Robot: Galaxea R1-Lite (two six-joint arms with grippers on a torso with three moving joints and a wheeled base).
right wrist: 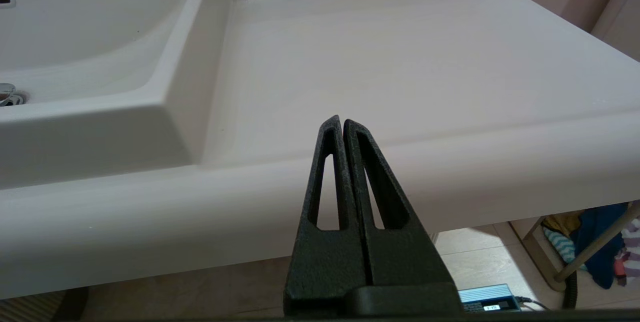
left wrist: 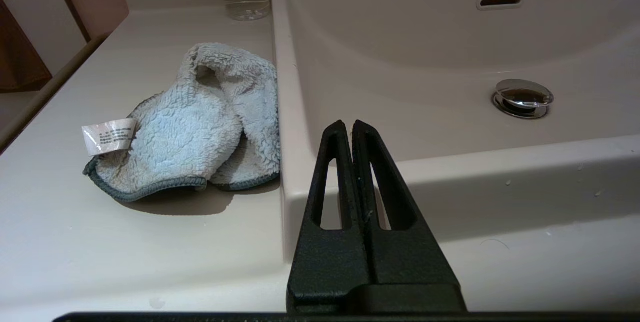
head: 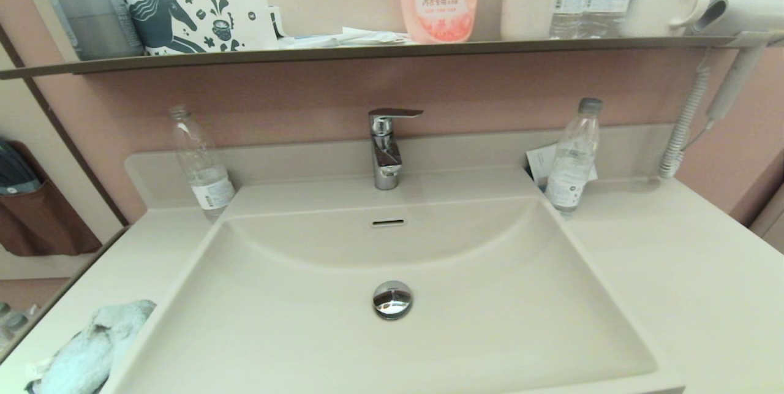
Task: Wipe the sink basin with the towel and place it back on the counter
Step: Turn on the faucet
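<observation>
The pale blue-green towel lies crumpled on the counter just left of the sink basin, near the front edge. In the left wrist view the towel shows a darker teal edge and a white tag. My left gripper is shut and empty, hovering in front of the basin's front left corner, to the right of the towel. My right gripper is shut and empty, held before the counter's front edge right of the basin. Neither gripper shows in the head view. The chrome drain plug sits mid-basin.
A chrome faucet stands behind the basin, flanked by a clear bottle at the back left and another clear bottle at the back right. A dark shelf above carries a horse-print pouch, pink bottle and mugs.
</observation>
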